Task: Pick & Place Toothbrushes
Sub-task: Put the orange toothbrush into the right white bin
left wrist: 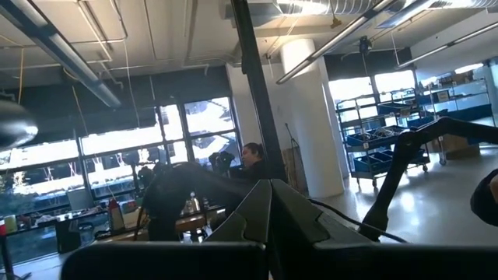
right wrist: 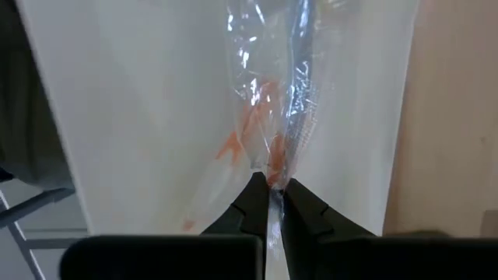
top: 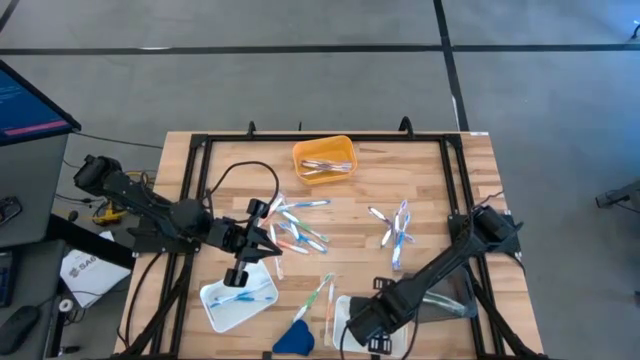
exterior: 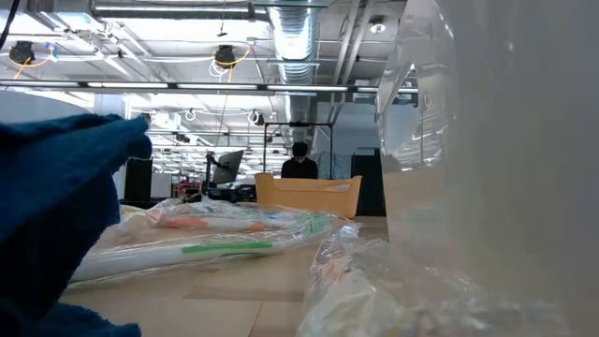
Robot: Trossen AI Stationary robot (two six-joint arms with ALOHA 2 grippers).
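My right gripper stands at the table's near edge over a white tray, shut on an orange toothbrush in a clear wrapper. My left gripper is level and shut above the table's left part, just beyond a second white tray that holds a blue toothbrush; I see nothing between its fingers. Loose toothbrushes lie flat on the wood in heaps at the centre, to the right and near the front. An orange tray holds several more. My right gripper pinches the near end of the toothbrush's clear wrapper between its two fingertips, coming from above and pointing down into the white tray. The wrapped orange toothbrush stretches away from the fingers over the tray's floor; whether it rests there I cannot tell.
A dark-blue wedge sits at the near edge between the two white trays. A black frame borders the wooden table. A monitor stands off the table's left. A person is far back in the room.
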